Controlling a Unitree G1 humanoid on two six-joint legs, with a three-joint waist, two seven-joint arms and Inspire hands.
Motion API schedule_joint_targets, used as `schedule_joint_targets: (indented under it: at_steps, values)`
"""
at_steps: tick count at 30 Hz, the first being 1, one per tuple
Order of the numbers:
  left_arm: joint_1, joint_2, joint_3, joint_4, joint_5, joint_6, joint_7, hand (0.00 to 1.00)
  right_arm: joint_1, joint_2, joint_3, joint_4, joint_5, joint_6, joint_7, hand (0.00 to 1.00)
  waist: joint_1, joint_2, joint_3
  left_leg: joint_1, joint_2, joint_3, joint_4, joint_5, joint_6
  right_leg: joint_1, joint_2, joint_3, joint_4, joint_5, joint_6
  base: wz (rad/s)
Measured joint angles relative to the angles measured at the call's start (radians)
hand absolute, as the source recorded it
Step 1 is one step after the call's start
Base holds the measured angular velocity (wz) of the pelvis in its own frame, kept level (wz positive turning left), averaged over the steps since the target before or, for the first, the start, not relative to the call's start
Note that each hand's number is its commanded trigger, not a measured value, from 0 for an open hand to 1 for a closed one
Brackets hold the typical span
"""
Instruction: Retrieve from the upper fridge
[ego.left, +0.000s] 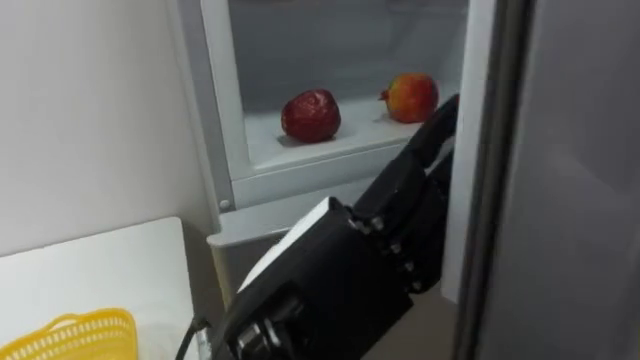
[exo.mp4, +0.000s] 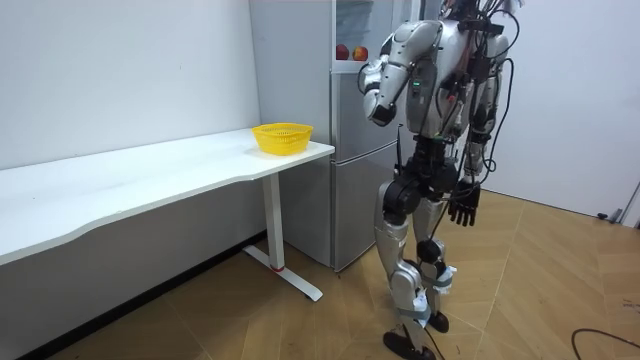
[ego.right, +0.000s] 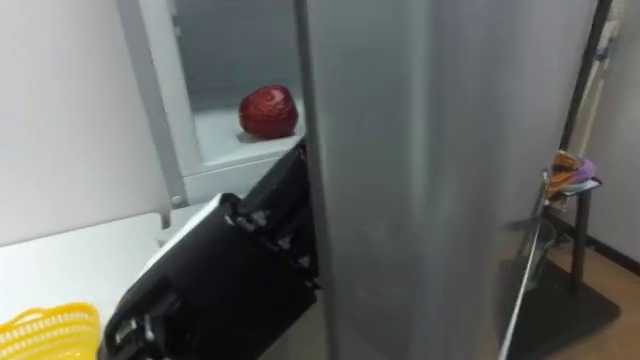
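While unclaimed, red apple (ego.left: 311, 115): on the fridge shelf (ego.left: 268, 140), up-left past the left hand (ego.left: 400, 215).
Handling: probably light, firm, slick; wrap its sides.
Left hand: fingers straight, empty.
Orange-red fruit (ego.left: 410, 97): just above fingertips (ego.left: 445, 110).
Right hand (exo.mp4: 462, 208): hangs loose, idle.

A long white table (exo.mp4: 150, 175) runs along the plain white wall (exo.mp4: 120, 70). It stands on a white leg (exo.mp4: 270, 225) whose flat foot rests on the wooden floor (exo.mp4: 560, 250). A yellow basket (exo.mp4: 282, 137) with openwork sides sits on the table near the end at the room view's right. In the eye views its rim shows at the lower left, on the tabletop. Far off to the right, a thin dark stand (ego.right: 575, 235) carries something orange and purple (ego.right: 568, 168) at its top.
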Motion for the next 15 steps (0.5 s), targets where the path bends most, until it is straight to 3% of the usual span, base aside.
schedule_joint_targets:
  at_steps: [6,15]
  values:
    - [-0.057,-0.001,-0.064,0.017,-0.001,0.000,-0.030,0.00,0.005,-0.006,-0.001,0.012,0.065,0.001,0.002,0.00,-0.051,0.001,-0.0007,-0.002,0.003,0.021,-0.002,0.000,0.000,-0.009,0.000,0.024,0.004,0.001,-0.001,-0.14]
    - [-0.071,-0.001,-0.120,0.023,-0.001,0.004,-0.050,0.00,-0.003,-0.016,-0.021,0.025,0.100,-0.001,0.002,0.00,-0.099,0.005,0.0012,0.001,0.016,0.056,-0.002,0.000,-0.001,-0.016,0.017,0.056,0.001,0.009,-0.010,-0.10]
